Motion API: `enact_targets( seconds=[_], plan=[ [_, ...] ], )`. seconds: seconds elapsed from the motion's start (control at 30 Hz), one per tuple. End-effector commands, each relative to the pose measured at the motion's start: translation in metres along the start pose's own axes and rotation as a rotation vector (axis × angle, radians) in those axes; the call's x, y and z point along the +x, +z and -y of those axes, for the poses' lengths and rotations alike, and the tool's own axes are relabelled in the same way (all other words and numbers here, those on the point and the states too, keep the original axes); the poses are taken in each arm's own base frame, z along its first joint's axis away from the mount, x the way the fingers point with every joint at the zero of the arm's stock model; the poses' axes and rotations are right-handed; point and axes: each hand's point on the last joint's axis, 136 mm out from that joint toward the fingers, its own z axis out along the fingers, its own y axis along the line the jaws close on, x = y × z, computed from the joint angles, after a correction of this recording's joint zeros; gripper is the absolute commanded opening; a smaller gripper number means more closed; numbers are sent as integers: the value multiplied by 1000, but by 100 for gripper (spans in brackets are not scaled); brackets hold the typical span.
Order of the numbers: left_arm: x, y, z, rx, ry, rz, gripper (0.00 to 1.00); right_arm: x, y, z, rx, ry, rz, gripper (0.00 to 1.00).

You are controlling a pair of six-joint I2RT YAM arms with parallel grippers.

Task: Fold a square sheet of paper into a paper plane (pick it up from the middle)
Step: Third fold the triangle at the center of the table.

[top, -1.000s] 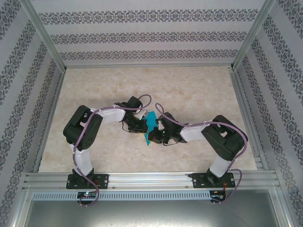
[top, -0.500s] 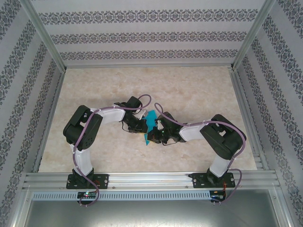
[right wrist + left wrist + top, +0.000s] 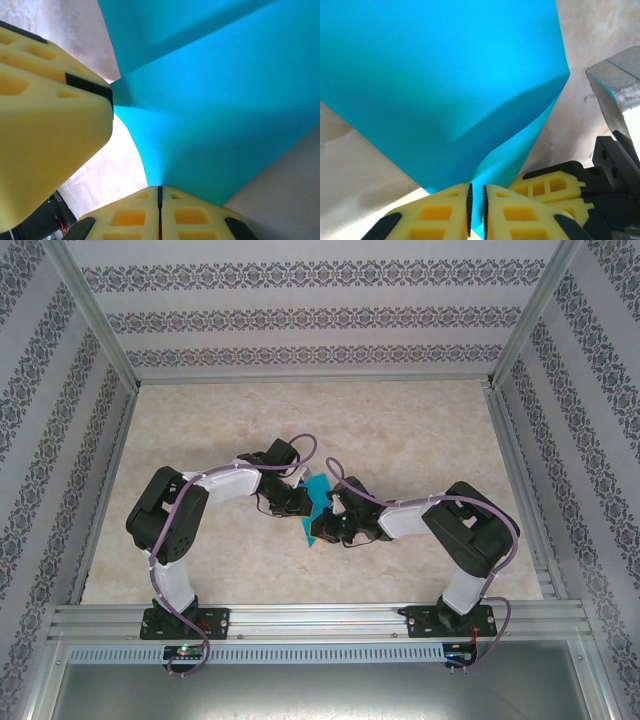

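Note:
The square sheet of paper [image 3: 318,496] is teal-blue, creased and held up off the table at mid-table between both grippers. In the left wrist view the sheet [image 3: 445,75] fans out wide above my left gripper [image 3: 476,192]. Its yellow pads stand a thin slit apart, with the paper's lower edge running through the slit. The right gripper's yellow fingers [image 3: 555,187] sit close beside it. In the right wrist view my right gripper [image 3: 160,189] is shut tight on the sheet [image 3: 215,110], and a left finger [image 3: 50,125] touches the fold at the upper left.
The marble-patterned table [image 3: 400,430] is walled by patterned panels and an aluminium frame [image 3: 300,620] along the near edge. Both arms bend inward, wrists almost touching at the centre.
The left arm's elbow has swung outward to the left and lower. The paper and both grippers stay at mid-table; the right arm has barely moved.

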Motion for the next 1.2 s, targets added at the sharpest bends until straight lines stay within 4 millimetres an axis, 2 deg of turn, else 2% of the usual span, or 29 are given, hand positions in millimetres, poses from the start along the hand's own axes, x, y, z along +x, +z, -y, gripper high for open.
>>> enact_targets(
  seconds=[0.0,0.47,0.67,0.93,1.17],
  plan=[
    [3,7,6,46,-22,-21,15,6,5,7,18,0,-14,7],
    [19,32,-28,-47,-37,-100,12,5,-2,1,5,-9,6,10],
    [24,38,-40,-91,-36,-123,11,4,-17,-6,-7,-20,41,15],
    [25,41,-45,-102,-37,-128,11,15,-19,-5,-19,-7,9,14],
    [26,43,-46,-102,-33,-134,11,20,-11,-9,-29,-9,-27,14]
  ],
)
